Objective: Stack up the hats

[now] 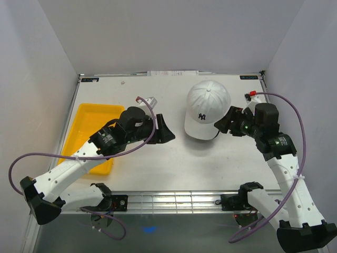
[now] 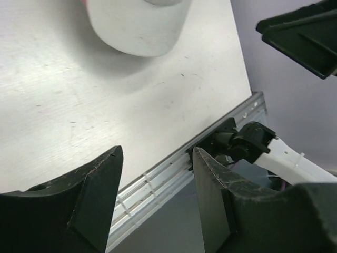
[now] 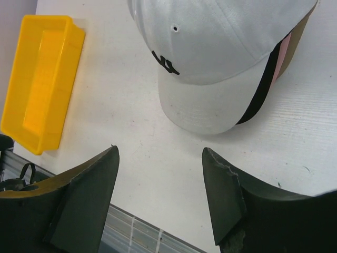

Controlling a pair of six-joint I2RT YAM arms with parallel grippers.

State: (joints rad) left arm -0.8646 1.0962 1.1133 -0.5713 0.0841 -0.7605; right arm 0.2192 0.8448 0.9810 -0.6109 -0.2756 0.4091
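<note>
A white cap with a dark logo [image 1: 206, 108] sits on top of a pile of hats at the middle right of the table. In the right wrist view the white cap [image 3: 210, 47] covers a black brim edge [image 3: 260, 95], a pink edge [image 3: 285, 50] and a tan edge [image 3: 296, 42] beneath it. Its brim shows at the top of the left wrist view [image 2: 139, 26]. My left gripper [image 1: 164, 130] is open and empty, left of the pile. My right gripper [image 1: 225, 124] is open and empty, close to the pile's right side.
A shallow yellow tray [image 1: 89, 134] lies at the left, also in the right wrist view [image 3: 42, 79]. A small grey camera sits on the left gripper. The table's metal front rail [image 1: 174, 199] runs along the near edge.
</note>
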